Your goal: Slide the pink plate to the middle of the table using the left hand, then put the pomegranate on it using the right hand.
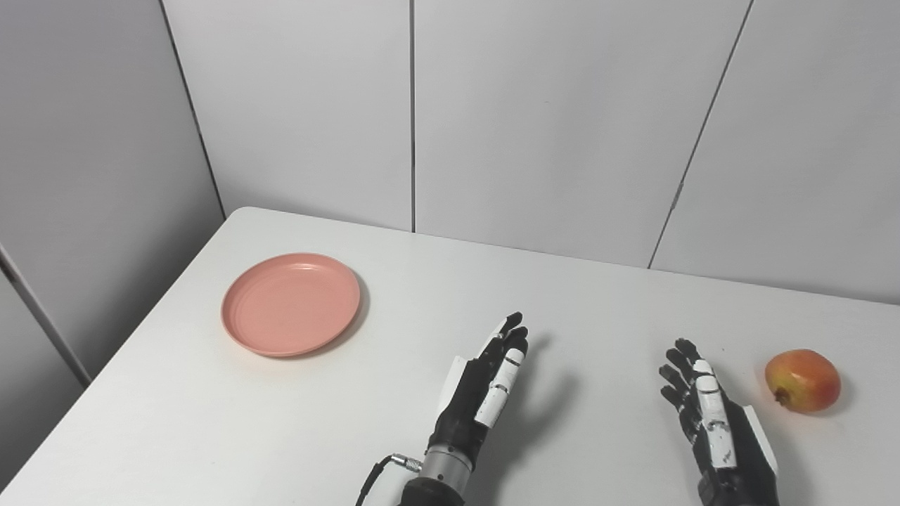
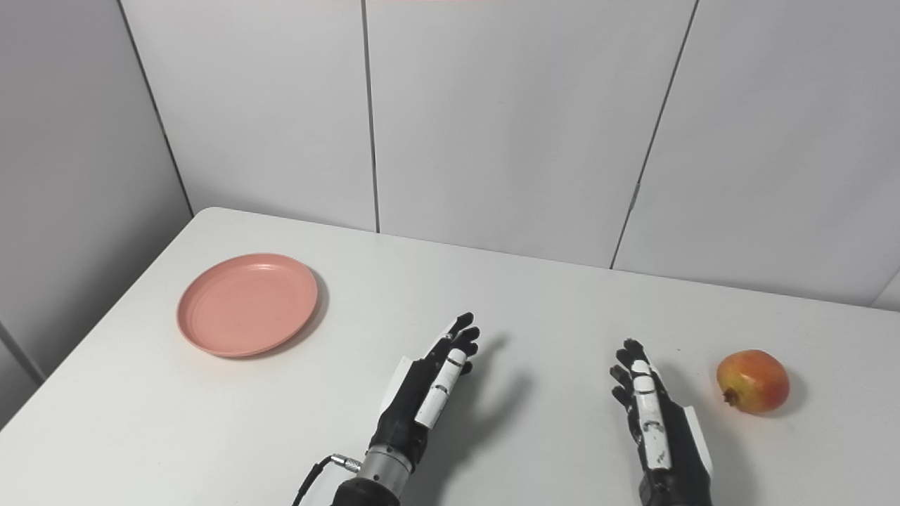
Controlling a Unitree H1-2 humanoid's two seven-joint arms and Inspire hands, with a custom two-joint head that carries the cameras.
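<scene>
I see the pink plate [image 1: 290,303] lying flat on the far left part of the white counter [image 1: 422,281], bare on top and well apart from both arms. The pomegranate [image 1: 803,380] sits on the right side, near my right robot hand [image 1: 710,414] but not touching it. My left robot hand [image 1: 489,383] is over the counter's middle, fingers stretched and held together, holding nothing; the right one is likewise extended and holds nothing. Between the left robot hand and the plate I see only bare counter. Grey wall panels [image 1: 562,126] close off the back. Both forearms are cut off by the bottom edge, and a cable [image 1: 376,474] at the left wrist runs out of view.
</scene>
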